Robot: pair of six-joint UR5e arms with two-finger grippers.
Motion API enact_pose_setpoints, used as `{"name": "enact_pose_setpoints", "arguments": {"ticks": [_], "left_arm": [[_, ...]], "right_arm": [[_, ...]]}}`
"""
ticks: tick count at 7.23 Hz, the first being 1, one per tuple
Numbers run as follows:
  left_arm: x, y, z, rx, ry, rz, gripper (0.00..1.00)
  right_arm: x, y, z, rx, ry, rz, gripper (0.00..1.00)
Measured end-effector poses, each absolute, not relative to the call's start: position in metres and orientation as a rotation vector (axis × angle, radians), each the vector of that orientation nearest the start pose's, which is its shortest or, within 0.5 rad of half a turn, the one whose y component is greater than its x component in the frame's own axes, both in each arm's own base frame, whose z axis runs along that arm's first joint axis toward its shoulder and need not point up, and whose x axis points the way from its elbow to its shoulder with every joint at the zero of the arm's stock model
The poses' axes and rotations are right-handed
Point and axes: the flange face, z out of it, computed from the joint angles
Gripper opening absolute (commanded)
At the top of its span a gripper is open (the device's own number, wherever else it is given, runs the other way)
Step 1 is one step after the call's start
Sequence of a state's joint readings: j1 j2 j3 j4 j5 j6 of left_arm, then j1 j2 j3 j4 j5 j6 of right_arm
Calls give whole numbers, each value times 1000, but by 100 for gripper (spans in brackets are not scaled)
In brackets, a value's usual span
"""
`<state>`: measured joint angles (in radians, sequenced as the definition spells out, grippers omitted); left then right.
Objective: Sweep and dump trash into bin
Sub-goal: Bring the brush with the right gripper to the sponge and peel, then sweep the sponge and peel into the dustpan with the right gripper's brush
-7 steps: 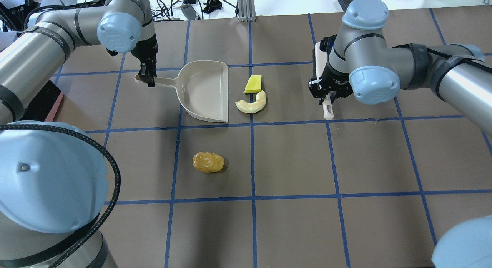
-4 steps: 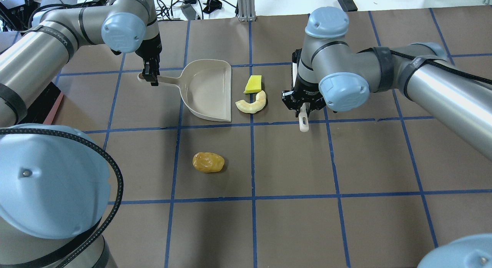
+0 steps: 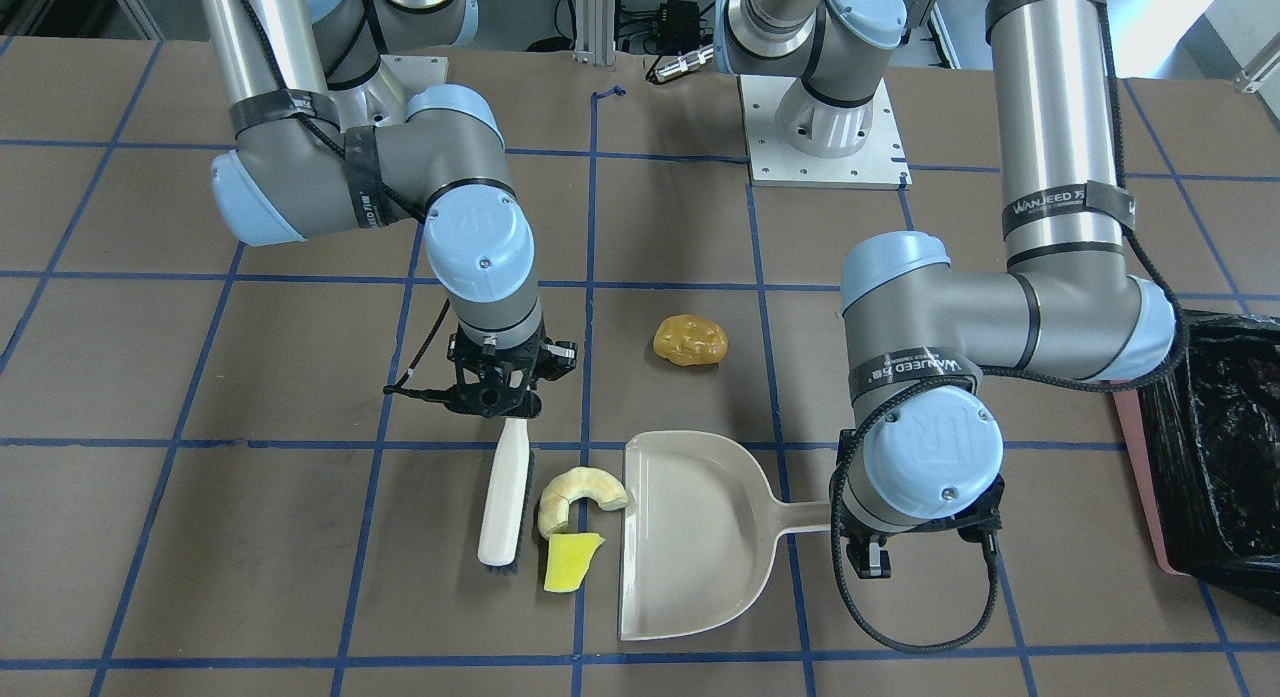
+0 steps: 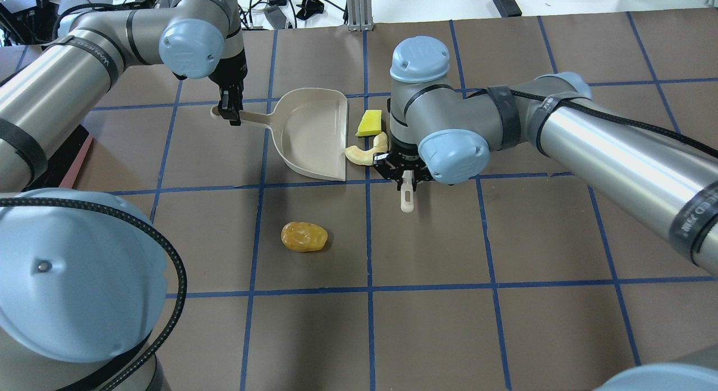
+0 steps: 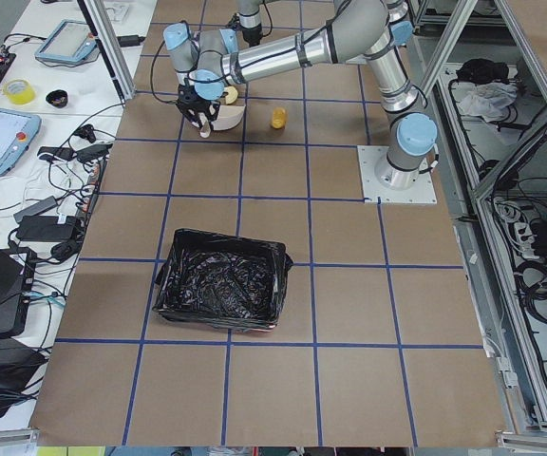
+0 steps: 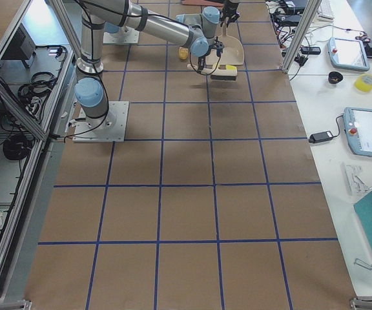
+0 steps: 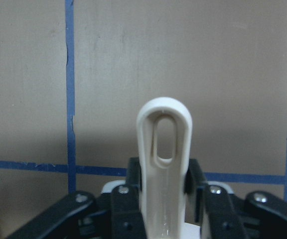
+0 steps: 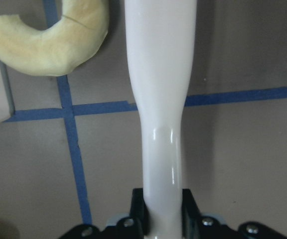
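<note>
A beige dustpan [image 4: 311,133] lies flat, its lip facing the pale crescent [image 4: 364,153] and the yellow wedge [image 4: 370,123]. My left gripper [image 4: 230,113] is shut on the dustpan's handle [image 7: 163,149]. My right gripper [image 4: 406,180] is shut on the handle of a white brush [image 3: 505,497], which lies along the far side of the crescent [image 3: 575,492] and wedge [image 3: 570,562] from the pan [image 3: 690,537]. The orange-brown lump [image 4: 304,237] sits apart, nearer the robot. The black-lined bin [image 3: 1215,457] stands beyond my left arm.
The table is brown with a blue tape grid. The bin [image 5: 221,293] stands about two grid squares from the dustpan toward the table's left end. The arm bases' mounting plate [image 3: 820,137] lies at the robot's side. The right arm's wrist hangs beside the wedge and crescent.
My right arm has swept left with the brush, from a grid square away to right beside the crescent and wedge. My left gripper has shifted the dustpan slightly right, toward them.
</note>
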<state>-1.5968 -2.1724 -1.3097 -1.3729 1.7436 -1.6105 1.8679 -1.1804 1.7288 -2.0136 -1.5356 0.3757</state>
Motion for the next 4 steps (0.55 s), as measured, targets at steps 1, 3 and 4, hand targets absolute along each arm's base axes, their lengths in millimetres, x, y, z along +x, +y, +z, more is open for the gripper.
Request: {"name": "enact_pose_setpoints", "arguments": {"ticks": [1, 3, 4], "left_arm": [[-135, -692, 270, -2069, 2061, -41, 0], [-138, -691, 270, -2075, 2059, -39, 0], [-140, -692, 270, -2086, 2052, -41, 0]], "right_arm": [[312, -517, 235, 142, 3136, 189, 0], [336, -509, 221, 160, 3137, 209, 0], [346, -506, 216, 158, 3135, 198, 0]]}}
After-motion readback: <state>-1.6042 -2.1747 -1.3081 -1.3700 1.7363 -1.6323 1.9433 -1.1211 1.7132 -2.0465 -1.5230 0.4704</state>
